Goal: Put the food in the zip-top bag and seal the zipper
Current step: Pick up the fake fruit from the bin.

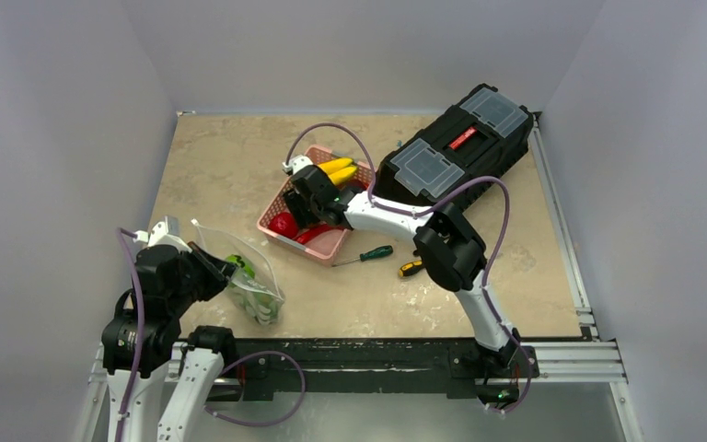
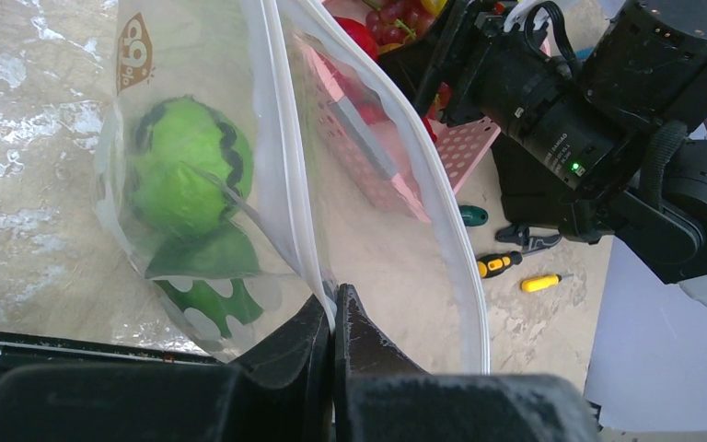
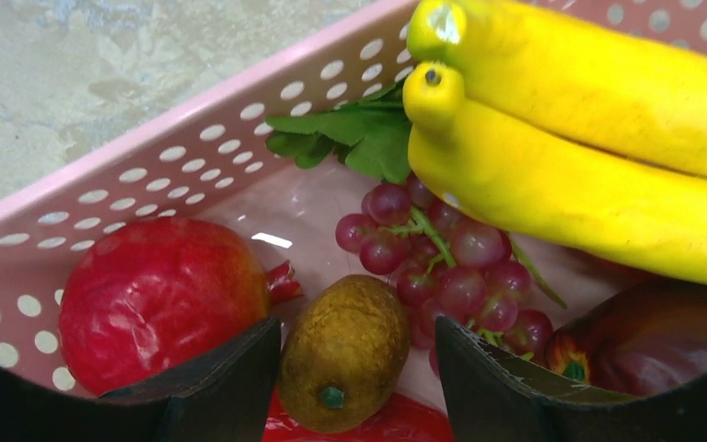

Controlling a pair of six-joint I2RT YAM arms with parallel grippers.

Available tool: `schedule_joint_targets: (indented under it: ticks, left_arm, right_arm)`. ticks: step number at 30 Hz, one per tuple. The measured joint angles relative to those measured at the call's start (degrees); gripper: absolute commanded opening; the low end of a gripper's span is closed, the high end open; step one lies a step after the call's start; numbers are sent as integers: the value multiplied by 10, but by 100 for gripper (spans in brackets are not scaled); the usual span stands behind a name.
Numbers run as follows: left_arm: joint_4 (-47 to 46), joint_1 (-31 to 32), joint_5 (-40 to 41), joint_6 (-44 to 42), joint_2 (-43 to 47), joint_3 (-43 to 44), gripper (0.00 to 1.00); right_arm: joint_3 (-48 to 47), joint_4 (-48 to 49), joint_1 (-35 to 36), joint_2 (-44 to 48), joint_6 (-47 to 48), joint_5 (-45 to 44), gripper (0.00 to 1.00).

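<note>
My left gripper (image 2: pixel 333 308) is shut on the near rim of the clear zip-top bag (image 2: pixel 267 184), holding its mouth open; it also shows at the left in the top view (image 1: pixel 207 267). The zipper (image 2: pixel 456 267) curves along the open mouth. A green striped fruit (image 2: pixel 189 170) lies inside the bag (image 1: pixel 249 276). My right gripper (image 3: pixel 359 354) is open inside the pink basket (image 1: pixel 327 244), its fingers on either side of a brown kiwi (image 3: pixel 345 350). Around it lie a red pomegranate (image 3: pixel 156 295), dark-red grapes (image 3: pixel 451 267) and a yellow banana bunch (image 3: pixel 571 138).
A black toolbox (image 1: pixel 456 152) stands at the back right. A green-handled screwdriver (image 1: pixel 373 252) and a yellow-handled one (image 1: pixel 410 268) lie right of the basket. My right arm (image 1: pixel 405 216) reaches across the table's middle. Grey walls enclose the table.
</note>
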State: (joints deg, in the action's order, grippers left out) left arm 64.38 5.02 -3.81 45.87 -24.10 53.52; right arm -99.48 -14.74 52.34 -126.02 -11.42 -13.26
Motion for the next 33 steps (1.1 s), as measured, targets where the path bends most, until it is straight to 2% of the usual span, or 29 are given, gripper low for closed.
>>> schedule_joint_targets:
  ticks: [3, 6, 13, 19, 25, 28, 33]
  left_arm:
    - [-1, 0, -4, 0, 0, -1, 0]
    - [-1, 0, -6, 0, 0, -4, 0]
    - [-1, 0, -7, 0, 0, -7, 0]
    - [-3, 0, -9, 0, 0, -7, 0]
    - [-4, 0, -11, 0, -1, -7, 0]
    - [-4, 0, -11, 0, -1, -7, 0]
    - [-4, 0, -12, 1, -1, -8, 0]
  right_arm:
    - [6, 0, 0, 0, -2, 5, 54]
    - [6, 0, 0, -1, -2, 7, 41]
    - [9, 1, 0, 3, -1, 7, 19]
    - [46, -10, 0, 64, -1, 8, 4]
    - [70, -2, 0, 191, -1, 32, 0]
    - [103, 33, 1, 267, -8, 80, 0]
    - [211, 136, 11, 395, -37, 195, 0]
